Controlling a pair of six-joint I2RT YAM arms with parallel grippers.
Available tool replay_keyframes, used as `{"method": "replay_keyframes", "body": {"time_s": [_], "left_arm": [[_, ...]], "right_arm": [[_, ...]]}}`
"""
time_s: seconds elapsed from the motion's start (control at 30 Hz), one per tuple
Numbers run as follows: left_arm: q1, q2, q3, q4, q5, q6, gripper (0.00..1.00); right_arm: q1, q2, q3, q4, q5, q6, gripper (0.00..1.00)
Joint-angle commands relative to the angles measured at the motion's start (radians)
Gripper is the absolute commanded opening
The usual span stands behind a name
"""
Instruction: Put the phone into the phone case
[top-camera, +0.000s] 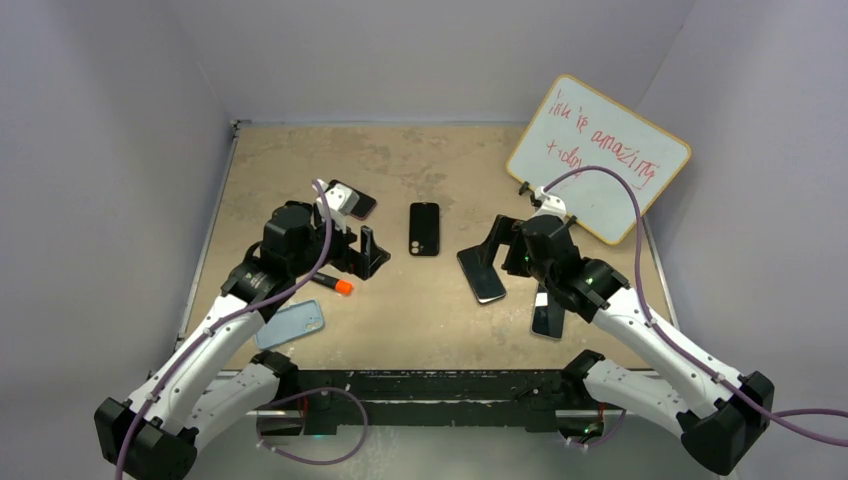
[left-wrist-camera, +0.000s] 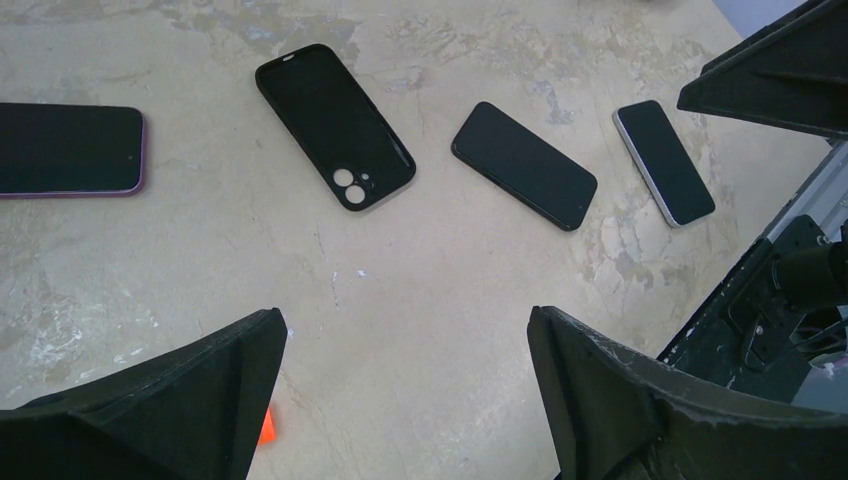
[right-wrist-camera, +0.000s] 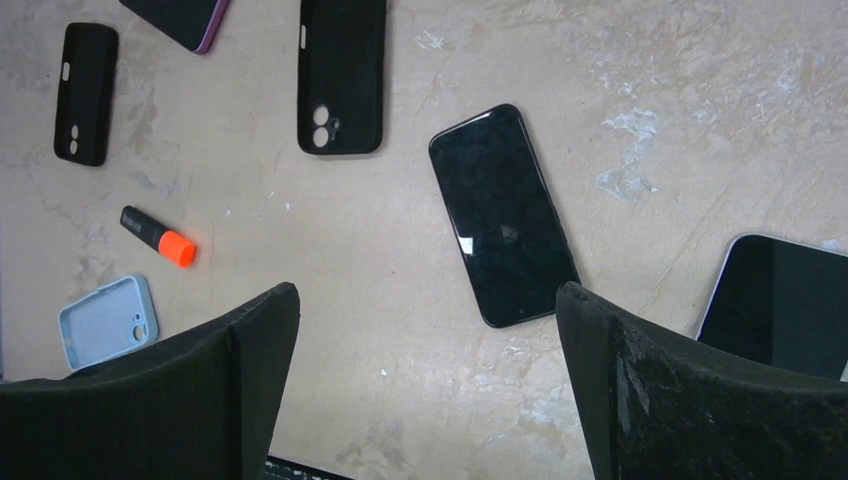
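Observation:
A black phone case (top-camera: 424, 228) lies open side up at mid-table; it also shows in the left wrist view (left-wrist-camera: 335, 127) and the right wrist view (right-wrist-camera: 341, 75). A black phone (top-camera: 481, 274) lies screen up to its right (left-wrist-camera: 523, 164) (right-wrist-camera: 503, 213). My left gripper (top-camera: 372, 256) hovers open and empty left of the case (left-wrist-camera: 405, 330). My right gripper (top-camera: 497, 243) hovers open and empty over the black phone's far end (right-wrist-camera: 428, 300).
A white-edged phone (top-camera: 547, 312) lies near the right arm. A purple-edged phone (top-camera: 352, 199), an orange-capped marker (top-camera: 335, 285), a light blue case (top-camera: 291, 323) and a second black case (right-wrist-camera: 85, 92) lie on the left. A whiteboard (top-camera: 600, 155) leans at the back right.

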Motion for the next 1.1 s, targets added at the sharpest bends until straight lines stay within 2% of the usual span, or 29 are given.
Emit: {"method": "replay_keyframes", "body": {"time_s": [0.0,0.27,0.53,0.73,0.93,1.07], "left_arm": [[0.006,-0.025,0.005,0.007,-0.017,0.02,0.97],[0.006,-0.041,0.029,-0.046,-0.096,0.001,0.97],[0.006,-0.089,0.008,-0.059,-0.168,-0.002,0.97],[0.006,-0.056,0.018,-0.082,-0.179,0.013,0.98],[0.006,-0.08,0.007,-0.079,-0.196,0.018,0.98],[0.006,-0.087,0.005,-0.073,-0.196,0.017,0.98]], "right_arm": [[-0.003,0.004,0.01,-0.023,0.043,0.033,0.99],[-0.003,0.038,0.045,-0.165,0.221,0.152,0.99],[-0.032,0.215,0.053,-0.363,0.353,0.245,0.99],[-0.107,0.291,0.015,-0.347,0.283,0.219,0.99],[-0.288,0.287,-0.059,-0.266,0.082,0.082,0.99],[-0.346,0.312,-0.075,-0.263,0.07,0.061,0.99]]}}
